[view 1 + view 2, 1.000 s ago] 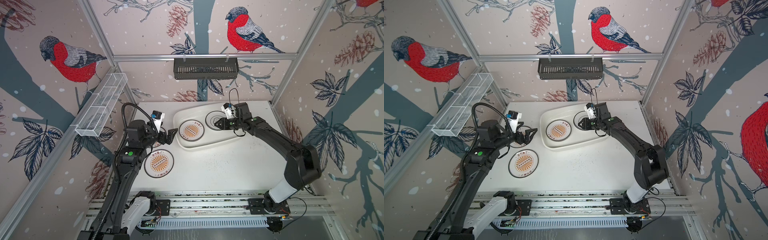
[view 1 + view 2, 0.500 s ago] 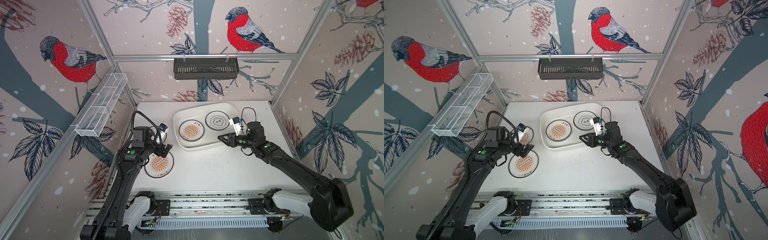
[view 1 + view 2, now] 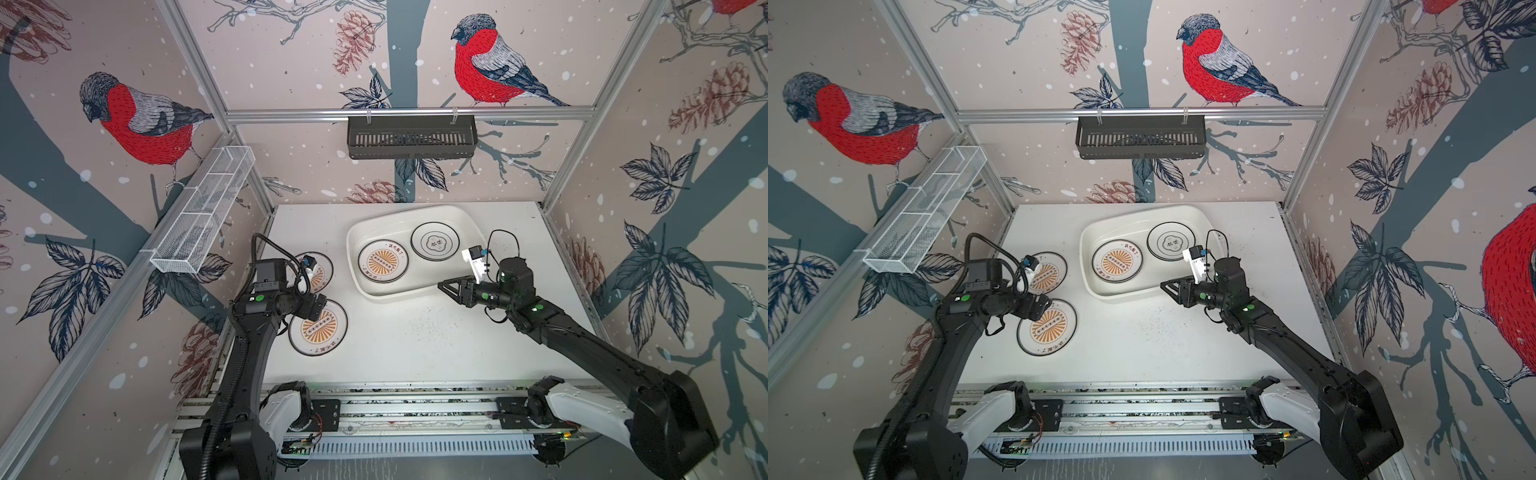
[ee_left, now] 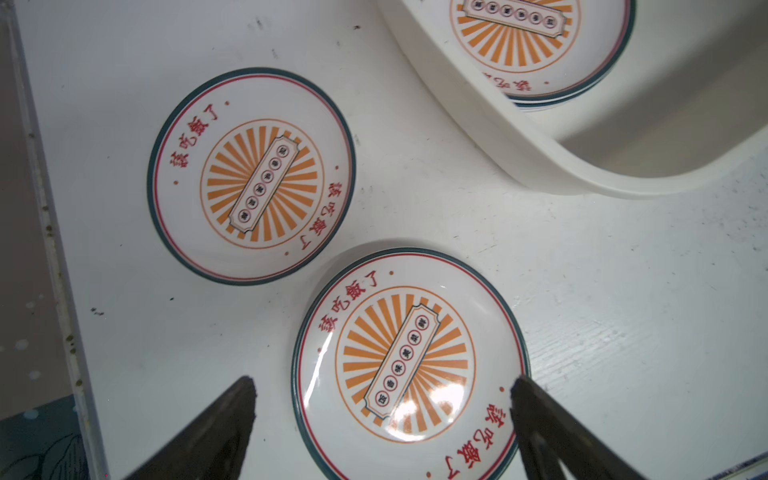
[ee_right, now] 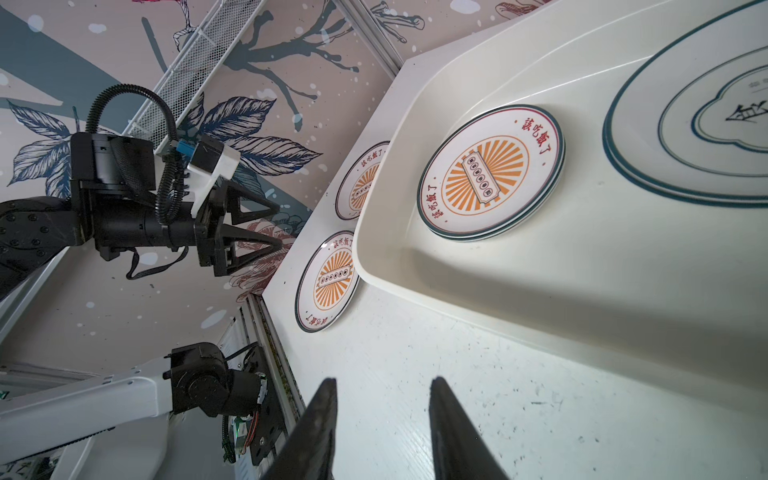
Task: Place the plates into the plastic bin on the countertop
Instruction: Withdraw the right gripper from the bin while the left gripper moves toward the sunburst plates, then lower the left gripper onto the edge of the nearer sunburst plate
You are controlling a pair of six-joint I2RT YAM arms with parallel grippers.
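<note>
1. Nearest, on the speckled countertop (image 3: pixel 415 345), lies the near sunburst plate (image 3: pixel 318 328), flat and face up. The left gripper (image 4: pixel 382 382) hangs over its edge, jaws spread wide and empty. In the left wrist view one finger stands at either side of the plate. I judge this a line-up to pinch the rim, since a flat plate offers no other hold.
2. A little farther, on the other side, the right gripper (image 5: pixel 383 382) hovers over bare countertop just beside the bin's near wall. Its jaws are partly apart and hold nothing; it is probably parked out of the way.
3. Behind the first plate, the far sunburst plate (image 3: pixel 324 270) sits on the countertop, partly hidden by the left wrist.
4. Farthest, the plastic bin (image 3: pixel 419 287) holds the binned sunburst plate (image 3: pixel 383 261), apparently stacked on another. Beside it lies the quatrefoil plate (image 3: pixel 435 241). Two plates are not yet in.
</note>
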